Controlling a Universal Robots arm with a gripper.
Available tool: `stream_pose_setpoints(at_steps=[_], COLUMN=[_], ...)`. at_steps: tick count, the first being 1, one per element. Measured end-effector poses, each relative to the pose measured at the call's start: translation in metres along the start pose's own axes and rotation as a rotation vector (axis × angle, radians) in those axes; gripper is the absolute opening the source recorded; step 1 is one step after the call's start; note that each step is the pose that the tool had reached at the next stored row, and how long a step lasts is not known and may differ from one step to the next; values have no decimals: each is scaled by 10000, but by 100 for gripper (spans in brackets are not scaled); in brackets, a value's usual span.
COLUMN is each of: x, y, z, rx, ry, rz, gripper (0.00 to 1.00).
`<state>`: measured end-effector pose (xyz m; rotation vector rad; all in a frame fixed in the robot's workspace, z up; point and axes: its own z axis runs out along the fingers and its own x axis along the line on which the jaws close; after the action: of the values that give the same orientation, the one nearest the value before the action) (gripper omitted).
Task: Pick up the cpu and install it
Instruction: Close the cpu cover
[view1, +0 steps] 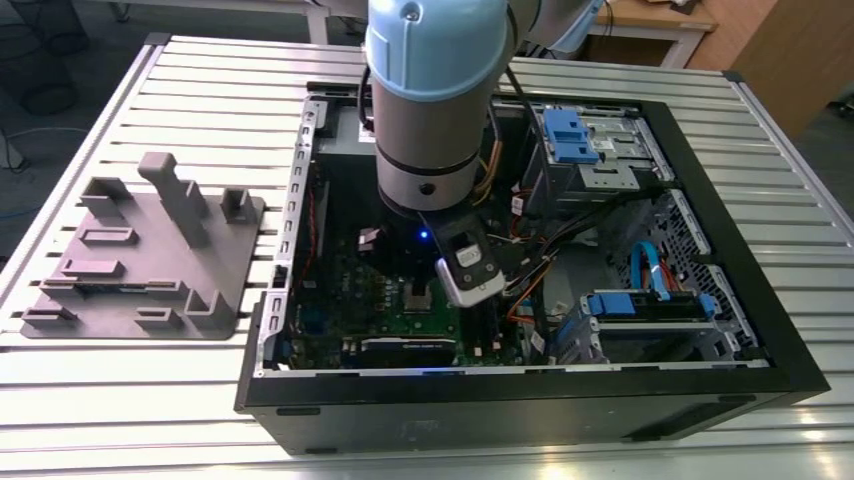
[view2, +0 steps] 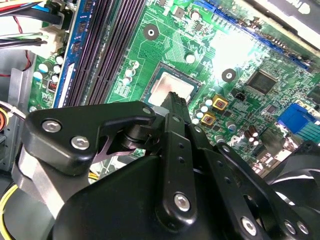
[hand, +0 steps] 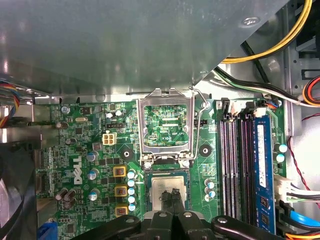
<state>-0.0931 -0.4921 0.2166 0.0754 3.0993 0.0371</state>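
Arm (view1: 427, 110) reaches down into open computer case (view1: 534, 405) lying on slatted tabletop (view1: 160, 400). Grey plastic tray (view1: 147, 250) at exterior view's left, well apart from case. First wrist view: cpu (hand: 161, 186) lies flat in socket on green motherboard (hand: 85, 150), just beside swung-open silver socket frame (hand: 142, 127); memory slots (hand: 235, 165) near. Pincer (hand: 172, 195) pressed together, holding nothing, tips over cpu's metal top; cannot tell if touching. Second wrist view: same pincer (view2: 175, 98) over cpu (view2: 167, 86).
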Motion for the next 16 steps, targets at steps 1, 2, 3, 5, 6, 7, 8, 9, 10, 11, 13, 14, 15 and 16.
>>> stream_pose_setpoints(at_steps=[1, 2, 3, 5, 6, 7, 8, 9, 10, 11, 13, 14, 15, 16], x=[0, 0, 0, 0, 0, 0, 0, 0, 0, 0, 0, -1, 0, -1], y=[0, 0, 0, 0, 0, 0, 0, 0, 0, 0, 0, 0, 0, 1], z=[-3, -3, -3, -5, -5, -6, -6, -6, -7, -7, -8, -8, -9, -24], rx=[1, 0, -2, 0, 0, 0, 0, 0, 0, 0, 0, 0, 0, 0], ry=[0, 0, -1, 0, 0, 0, 0, 0, 0, 0, 0, 0, 0, 0], rz=[0, 0, 0, 0, 0, 0, 0, 0, 0, 0, 0, 0, 0, 0], gripper=[11, 11, 11, 11, 11, 11, 11, 11, 11, 11, 11, 11, 11, 11])
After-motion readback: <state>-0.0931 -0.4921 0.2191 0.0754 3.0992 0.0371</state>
